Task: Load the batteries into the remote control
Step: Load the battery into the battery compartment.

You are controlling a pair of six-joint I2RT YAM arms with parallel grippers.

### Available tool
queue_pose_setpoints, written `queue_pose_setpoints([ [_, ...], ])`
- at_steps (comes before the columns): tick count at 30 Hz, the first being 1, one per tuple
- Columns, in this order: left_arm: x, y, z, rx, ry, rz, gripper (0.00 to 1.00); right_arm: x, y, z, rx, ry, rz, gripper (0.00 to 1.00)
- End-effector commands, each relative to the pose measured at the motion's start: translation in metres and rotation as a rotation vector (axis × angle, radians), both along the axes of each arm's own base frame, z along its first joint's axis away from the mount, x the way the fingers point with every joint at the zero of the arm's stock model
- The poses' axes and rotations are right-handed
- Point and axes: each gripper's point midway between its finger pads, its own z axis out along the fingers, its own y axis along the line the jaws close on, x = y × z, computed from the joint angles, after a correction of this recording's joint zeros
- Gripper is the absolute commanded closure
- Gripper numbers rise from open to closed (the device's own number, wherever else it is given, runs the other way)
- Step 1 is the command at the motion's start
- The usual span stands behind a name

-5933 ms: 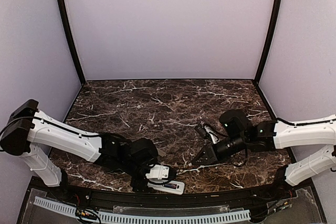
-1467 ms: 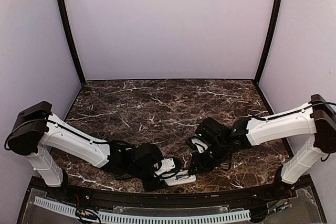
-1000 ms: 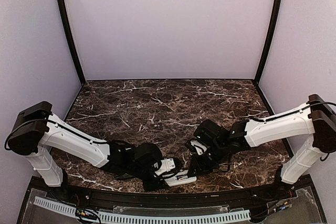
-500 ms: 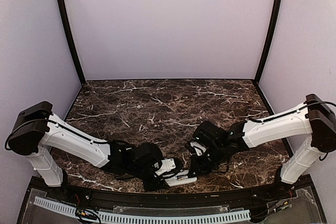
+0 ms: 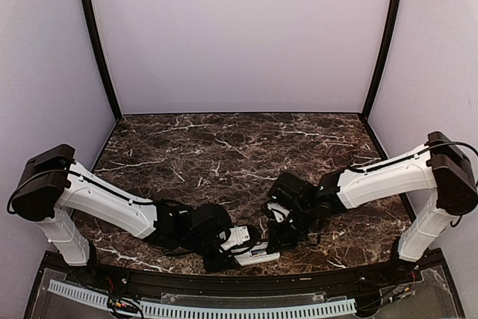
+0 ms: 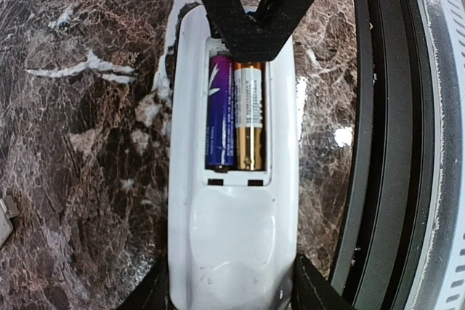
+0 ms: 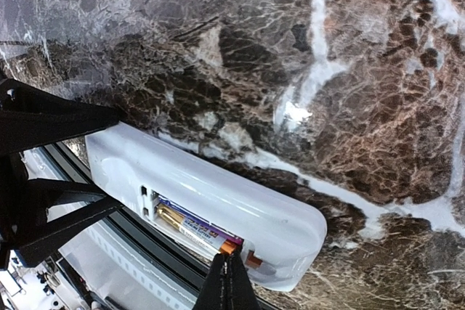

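The white remote control (image 6: 232, 230) lies back-up at the table's near edge, also seen in the top view (image 5: 261, 257). My left gripper (image 6: 231, 294) is shut on its near end, one finger on each long side. The open compartment holds two batteries side by side, a purple one (image 6: 220, 110) and a gold-orange one (image 6: 249, 114). My right gripper (image 7: 231, 265) is shut with nothing in it. Its joined fingertips (image 6: 251, 34) rest on the batteries' (image 7: 196, 229) far end, at the compartment's edge.
The table's black raised rim (image 6: 378, 143) runs close along the remote's right side. A small flat grey piece (image 6: 4, 217) lies on the marble (image 5: 224, 147) to the left of the remote. A ribbed grey strip (image 5: 202, 308) lies beyond the rim.
My right gripper's jaws have closed fully, and the arm has eased a little left and down onto the remote's compartment end. My left gripper and the remote have stayed put.
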Motion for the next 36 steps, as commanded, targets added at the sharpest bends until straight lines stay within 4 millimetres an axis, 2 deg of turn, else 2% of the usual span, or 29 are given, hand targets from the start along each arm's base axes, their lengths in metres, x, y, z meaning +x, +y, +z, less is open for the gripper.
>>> queue_pose_setpoints([
  [1, -0.015, 0.015, -0.023, 0.087, 0.079, -0.023, 0.98, -0.017, 0.000, -0.030, -0.114, -0.010, 0.063, 1.00],
  [5, -0.015, 0.016, -0.023, 0.087, 0.077, -0.021, 0.97, -0.023, -0.011, -0.043, -0.248, -0.030, 0.111, 1.00],
  [10, -0.014, 0.016, -0.023, 0.087, 0.073, -0.019, 0.97, -0.031, 0.000, -0.047, -0.252, -0.024, 0.145, 1.00],
  [12, -0.014, 0.016, -0.023, 0.085, 0.072, -0.019, 0.96, -0.029, -0.001, -0.049, -0.265, -0.032, 0.138, 0.94],
  [15, -0.014, 0.017, -0.021, 0.078, 0.069, -0.018, 0.90, -0.024, -0.007, -0.048, -0.281, -0.053, 0.128, 0.92],
  [18, -0.015, 0.020, -0.021, 0.085, 0.057, -0.036, 0.84, -0.016, -0.010, -0.040, -0.288, -0.077, 0.125, 0.91],
  [21, -0.015, 0.023, -0.023, 0.101, 0.047, -0.048, 0.82, -0.010, -0.010, -0.030, -0.288, -0.099, 0.132, 0.88],
  [30, -0.015, 0.030, -0.028, 0.133, 0.040, -0.056, 0.82, 0.010, 0.011, 0.021, -0.129, -0.154, 0.130, 0.81],
  [34, -0.015, 0.030, -0.029, 0.135, 0.039, -0.055, 0.82, 0.010, 0.012, 0.022, -0.115, -0.141, 0.132, 0.83],
  [36, -0.014, 0.030, -0.029, 0.135, 0.038, -0.054, 0.82, 0.009, 0.010, 0.019, -0.110, -0.129, 0.124, 0.90],
])
